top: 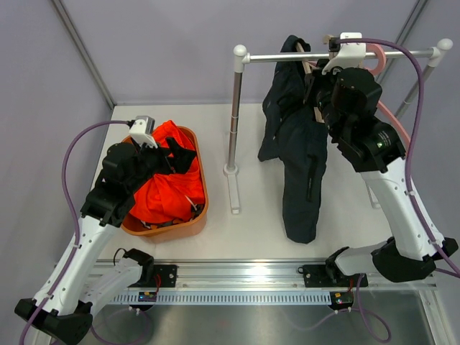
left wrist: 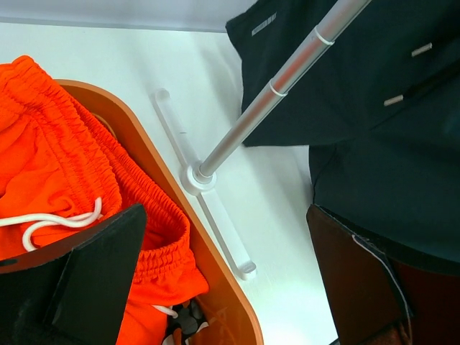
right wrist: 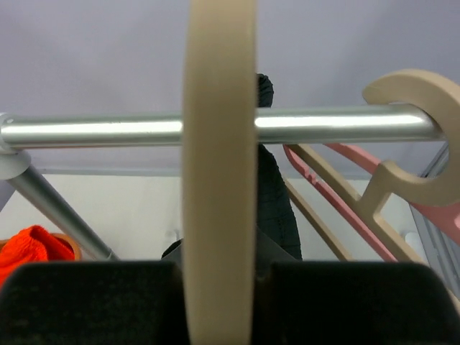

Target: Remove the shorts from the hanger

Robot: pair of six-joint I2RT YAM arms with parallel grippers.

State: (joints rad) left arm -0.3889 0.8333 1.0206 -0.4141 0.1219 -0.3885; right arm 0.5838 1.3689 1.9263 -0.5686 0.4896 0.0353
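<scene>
Navy shorts [top: 295, 151]: hanging limp from hanger [right wrist: 219, 144] clamped in right pincer [right wrist: 219, 287]. Orange shorts [top: 162, 190], white drawstring: crumpled beneath left pincer [top: 181, 157].

Two white-shelled arms [top: 394, 205], black joints [top: 118, 176] and bases [top: 410, 262], long looping purple cables [top: 66, 164]

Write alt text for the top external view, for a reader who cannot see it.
Dark navy shorts hang from a wooden hanger on a silver rail at right, with the right end effector up at the hanger. At left, the left end effector hovers over bright orange shorts piled in an orange basket.
</scene>
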